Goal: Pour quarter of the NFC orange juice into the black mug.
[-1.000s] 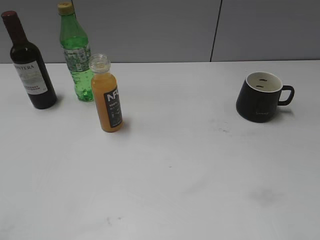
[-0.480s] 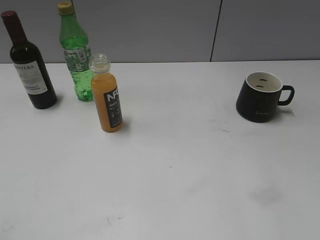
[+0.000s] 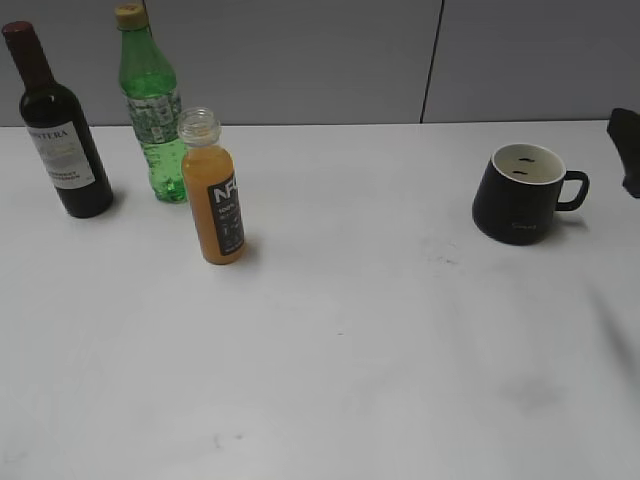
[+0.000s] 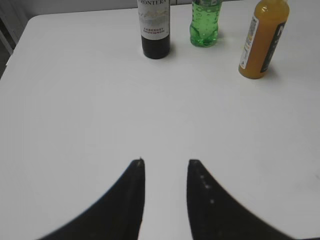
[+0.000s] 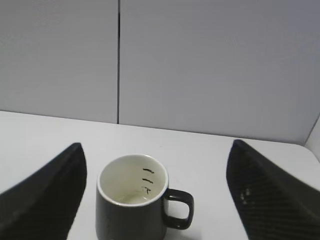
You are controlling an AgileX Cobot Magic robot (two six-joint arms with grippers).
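Observation:
The NFC orange juice [image 3: 213, 200] stands upright and uncapped on the white table, left of centre. It also shows at the upper right of the left wrist view [image 4: 262, 42]. The black mug [image 3: 520, 193] stands at the right with its handle pointing right. In the right wrist view the mug [image 5: 131, 215] stands between the wide-apart fingers of my right gripper [image 5: 156, 145], which is open and empty and touches nothing. My left gripper [image 4: 166, 161] is open and empty over bare table, well short of the juice bottle.
A dark wine bottle [image 3: 55, 130] and a taller green bottle with a yellow cap [image 3: 152, 110] stand behind and left of the juice. A dark part of the right arm [image 3: 628, 150] shows at the right edge. A grey wall panel runs behind the table.
A dark part of the right arm has come into the exterior view at the right edge, beside the mug. The bottles and the mug have not moved.

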